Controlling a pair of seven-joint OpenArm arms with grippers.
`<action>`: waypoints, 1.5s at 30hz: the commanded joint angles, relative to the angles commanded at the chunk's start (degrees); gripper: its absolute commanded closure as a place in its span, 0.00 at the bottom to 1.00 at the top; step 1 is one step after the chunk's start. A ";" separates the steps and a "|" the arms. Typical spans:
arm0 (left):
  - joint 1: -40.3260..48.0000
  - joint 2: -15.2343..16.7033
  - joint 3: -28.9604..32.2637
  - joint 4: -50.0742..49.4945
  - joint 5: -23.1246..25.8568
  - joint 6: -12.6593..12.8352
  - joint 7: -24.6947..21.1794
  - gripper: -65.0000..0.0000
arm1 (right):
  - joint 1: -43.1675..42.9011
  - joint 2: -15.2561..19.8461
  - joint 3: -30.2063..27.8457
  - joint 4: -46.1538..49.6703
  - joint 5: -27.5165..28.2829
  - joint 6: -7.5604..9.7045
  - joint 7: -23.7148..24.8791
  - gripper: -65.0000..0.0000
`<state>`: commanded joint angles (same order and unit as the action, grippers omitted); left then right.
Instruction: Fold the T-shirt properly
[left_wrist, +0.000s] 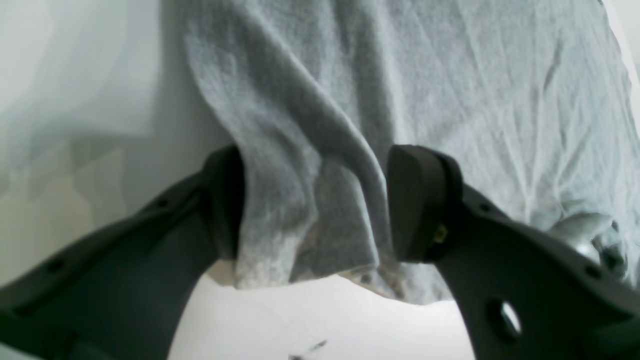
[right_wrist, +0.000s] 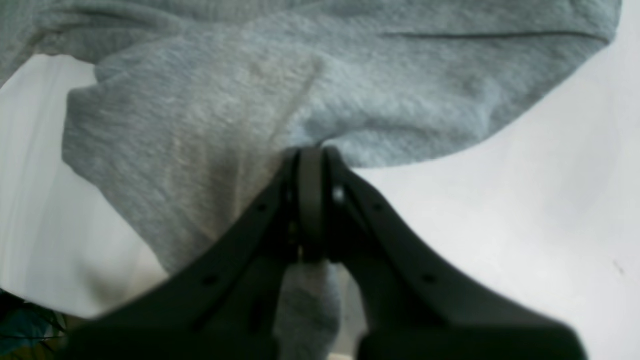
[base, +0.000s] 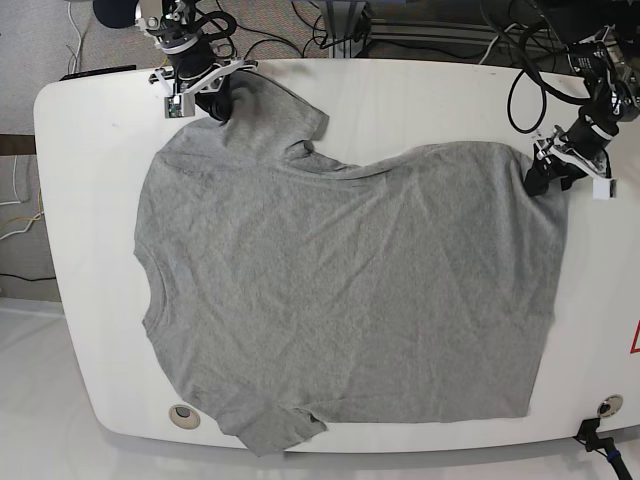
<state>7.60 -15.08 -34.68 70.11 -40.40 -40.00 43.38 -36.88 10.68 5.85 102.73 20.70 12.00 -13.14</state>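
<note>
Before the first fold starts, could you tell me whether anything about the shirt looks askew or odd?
Yes. The T-shirt lies sideways, and the near sleeve curls over the table edge. The right pincer is pinched shut on the far sleeve, while the left pincer only straddles the hem corner, pads apart.

A: Where is there free room on the table (base: 420, 85)?

B: A bare strip runs along the far edge between the two arms, and narrow margins lie left, right and in front of the T-shirt (base: 340, 290).

A: Obstacles?

B: The right gripper (base: 218, 103) occupies the far-left sleeve; the left gripper (base: 545, 175) occupies the far-right hem corner. Cables (base: 520, 90) loop over the far-right edge. Two round fittings (base: 182, 415) sit near the front corners.
</note>
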 joint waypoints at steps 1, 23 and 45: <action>0.09 0.00 0.00 0.00 0.00 0.00 0.00 0.40 | 0.00 0.00 0.00 0.00 0.00 0.00 0.00 0.98; 0.44 -0.97 0.00 2.29 2.11 0.00 -0.26 1.00 | 0.18 0.00 0.00 0.26 0.00 0.00 0.09 0.98; 19.25 -4.22 -0.35 25.58 6.86 0.00 -0.35 1.00 | -13.19 0.00 0.09 11.78 0.00 0.00 3.96 0.98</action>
<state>26.86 -19.30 -35.03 95.69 -33.54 -40.00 43.03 -50.07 10.68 5.93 114.51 20.70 12.00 -9.19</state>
